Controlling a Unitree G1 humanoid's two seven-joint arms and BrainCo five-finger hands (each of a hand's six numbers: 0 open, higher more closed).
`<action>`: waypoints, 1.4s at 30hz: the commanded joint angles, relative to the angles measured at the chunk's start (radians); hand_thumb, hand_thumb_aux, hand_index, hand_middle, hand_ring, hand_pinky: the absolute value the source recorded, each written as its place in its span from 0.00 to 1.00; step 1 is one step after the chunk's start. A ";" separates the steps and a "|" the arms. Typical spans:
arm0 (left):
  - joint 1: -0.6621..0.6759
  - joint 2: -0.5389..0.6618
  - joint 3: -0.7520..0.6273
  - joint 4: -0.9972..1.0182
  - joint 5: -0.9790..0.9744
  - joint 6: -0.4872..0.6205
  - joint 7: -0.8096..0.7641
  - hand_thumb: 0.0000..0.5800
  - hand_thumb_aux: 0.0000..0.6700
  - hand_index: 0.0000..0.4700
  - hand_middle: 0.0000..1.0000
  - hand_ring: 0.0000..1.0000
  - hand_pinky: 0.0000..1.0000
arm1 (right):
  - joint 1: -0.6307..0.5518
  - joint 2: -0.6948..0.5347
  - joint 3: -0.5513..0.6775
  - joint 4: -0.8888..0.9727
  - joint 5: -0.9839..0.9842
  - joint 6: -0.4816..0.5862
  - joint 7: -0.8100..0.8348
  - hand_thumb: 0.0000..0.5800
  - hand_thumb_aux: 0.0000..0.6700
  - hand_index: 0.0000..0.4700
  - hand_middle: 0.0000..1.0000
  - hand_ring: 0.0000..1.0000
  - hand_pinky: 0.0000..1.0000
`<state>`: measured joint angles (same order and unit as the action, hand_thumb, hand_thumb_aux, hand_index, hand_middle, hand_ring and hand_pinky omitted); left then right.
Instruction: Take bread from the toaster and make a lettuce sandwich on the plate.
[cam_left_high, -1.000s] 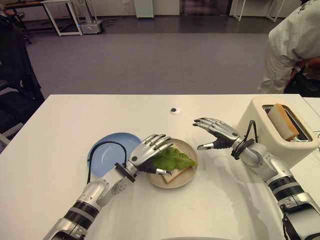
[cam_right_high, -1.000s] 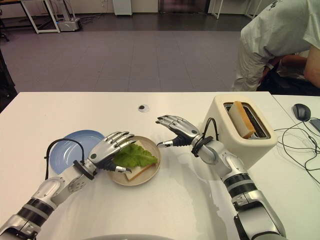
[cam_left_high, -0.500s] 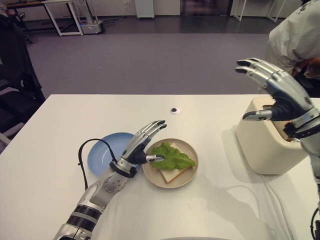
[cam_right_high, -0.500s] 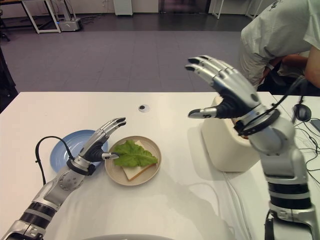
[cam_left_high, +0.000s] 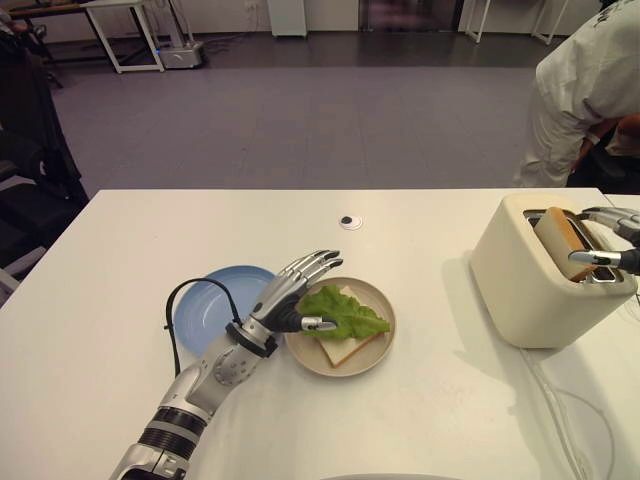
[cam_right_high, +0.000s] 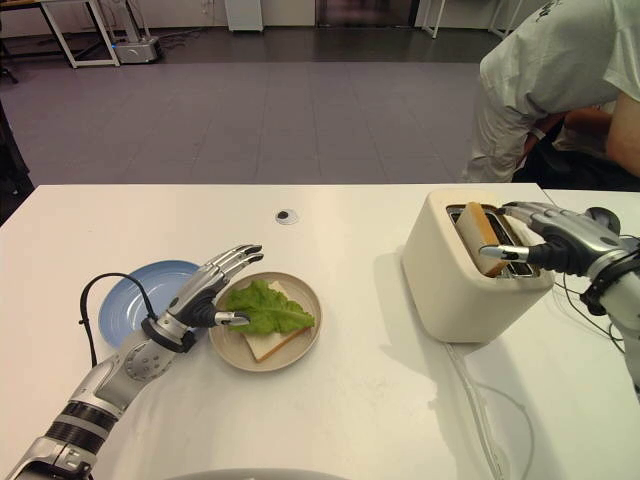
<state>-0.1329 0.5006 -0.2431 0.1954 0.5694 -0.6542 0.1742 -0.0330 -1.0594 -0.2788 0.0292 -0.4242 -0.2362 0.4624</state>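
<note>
The toasted slice (cam_right_high: 478, 236) stands upright in the slot of the toaster (cam_right_high: 450, 290), its browned top poking out, over at the right of the counter (cam_right_high: 350, 420). The right hand (cam_right_high: 548, 240) sits spread about the slice, a finger past one face and the thumb by the other, not pinching yet as far as I can see. I'd close on the flat faces and lift straight up, so the crust doesn't catch the slot.

The toaster is a smooth cream box with rounded corners. Left of it, a round beige plate (cam_right_high: 311, 340) holds a pale square slice (cam_right_high: 268, 345) under a crinkled green lettuce leaf (cam_right_high: 262, 310). The left hand (cam_right_high: 205, 295) is spread at the leaf's left edge, gripping nothing. A glossy blue plate (cam_right_high: 125, 305) sits just left of the beige one.
</note>
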 joint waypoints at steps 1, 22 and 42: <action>-0.001 0.005 0.006 0.007 0.028 0.000 -0.005 0.00 0.00 0.00 0.00 0.00 0.00 | -0.023 0.012 0.048 -0.030 -0.007 0.026 0.015 0.09 0.05 0.05 0.00 0.00 0.00; 0.015 0.011 0.021 0.001 0.069 -0.001 0.006 0.00 0.00 0.00 0.00 0.00 0.00 | -0.209 0.054 -0.093 -0.048 0.192 0.145 -0.066 1.00 1.00 1.00 0.00 0.00 0.00; 0.017 0.039 0.094 -0.035 0.045 -0.024 0.039 0.00 0.00 0.00 0.00 0.00 0.00 | -0.435 0.353 0.258 -0.185 0.711 0.257 0.315 1.00 1.00 1.00 0.00 0.00 0.00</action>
<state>-0.1217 0.5248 -0.1756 0.1796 0.6271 -0.6748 0.2143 -0.4406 -0.7408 -0.0724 -0.1618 0.2777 0.0020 0.7522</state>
